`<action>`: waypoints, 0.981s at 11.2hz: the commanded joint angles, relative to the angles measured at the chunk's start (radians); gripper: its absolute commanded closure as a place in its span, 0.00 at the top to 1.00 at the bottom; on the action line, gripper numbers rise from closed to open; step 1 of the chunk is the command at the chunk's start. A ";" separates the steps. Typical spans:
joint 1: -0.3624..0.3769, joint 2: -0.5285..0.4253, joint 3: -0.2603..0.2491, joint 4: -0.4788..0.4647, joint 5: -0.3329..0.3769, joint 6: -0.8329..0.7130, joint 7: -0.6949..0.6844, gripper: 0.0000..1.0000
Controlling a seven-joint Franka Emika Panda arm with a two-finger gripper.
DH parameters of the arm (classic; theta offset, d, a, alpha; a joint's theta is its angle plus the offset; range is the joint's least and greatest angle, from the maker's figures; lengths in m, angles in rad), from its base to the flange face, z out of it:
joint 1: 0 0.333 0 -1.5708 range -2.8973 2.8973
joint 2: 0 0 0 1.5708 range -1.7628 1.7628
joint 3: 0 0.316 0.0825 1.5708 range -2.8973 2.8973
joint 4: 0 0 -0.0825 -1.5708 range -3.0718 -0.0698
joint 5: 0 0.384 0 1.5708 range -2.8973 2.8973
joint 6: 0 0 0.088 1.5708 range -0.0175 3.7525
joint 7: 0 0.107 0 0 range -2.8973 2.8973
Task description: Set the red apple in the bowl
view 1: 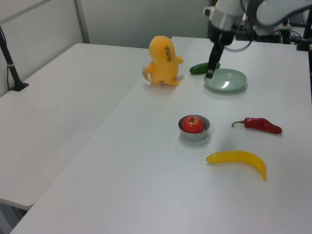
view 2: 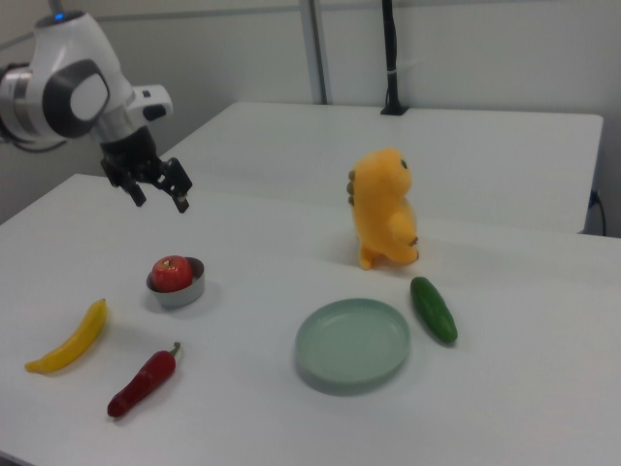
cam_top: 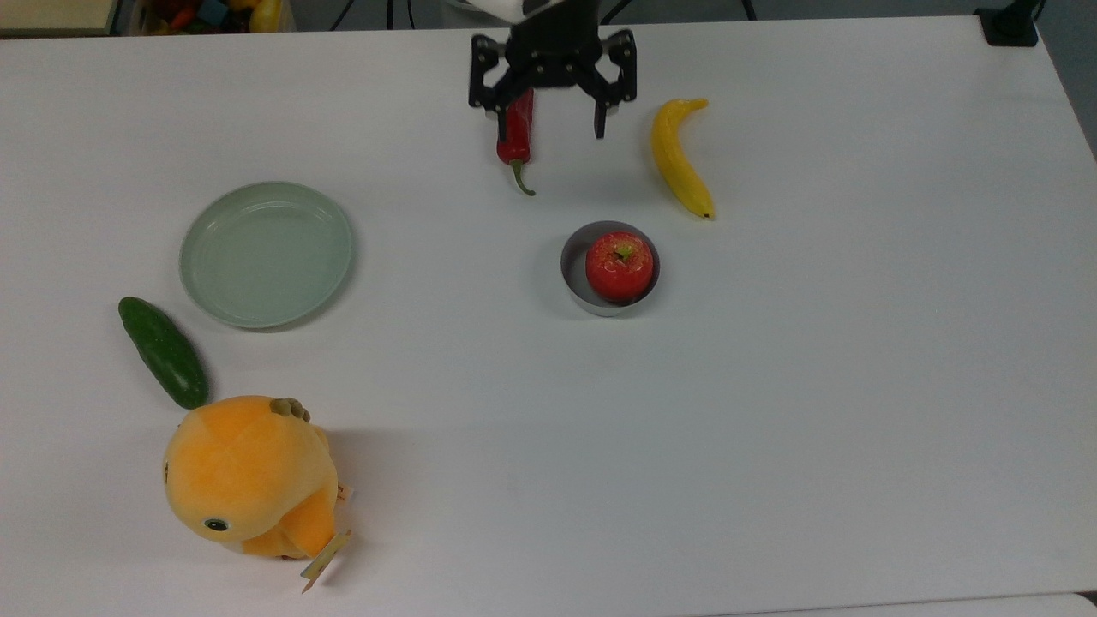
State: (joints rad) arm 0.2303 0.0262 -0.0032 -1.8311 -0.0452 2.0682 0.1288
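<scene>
The red apple (cam_top: 620, 266) sits inside the small grey bowl (cam_top: 572, 267), stem dimple up, near the middle of the table. The left view shows the apple (view 1: 193, 124) in the bowl (view 1: 194, 135), and the right view shows the apple (view 2: 172, 273) in the bowl (view 2: 180, 293) too. My gripper (cam_top: 550, 128) is open and holds nothing. It hangs well above the table, toward the top view's upper edge and away from the bowl. In the right view the gripper (view 2: 160, 199) is high above the apple, and in the left view the gripper (view 1: 210, 73) hangs in front of the plate.
A dark red chili pepper (cam_top: 515, 128) lies partly under the gripper's fingers in the top view. A yellow banana (cam_top: 679, 158) lies on the bowl's upper right. A pale green plate (cam_top: 266, 254), a cucumber (cam_top: 163, 351) and an orange plush toy (cam_top: 248, 476) occupy the top view's left.
</scene>
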 commanded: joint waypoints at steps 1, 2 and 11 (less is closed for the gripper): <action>-0.043 -0.048 -0.020 0.107 0.064 -0.201 0.011 1.00; -0.060 -0.054 -0.021 0.137 0.065 -0.265 0.011 1.00; -0.109 -0.103 -0.080 0.153 0.139 -0.401 -0.159 1.00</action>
State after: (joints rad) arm 0.1180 -0.0724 -0.0814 -1.6777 0.0731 1.6792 0.0043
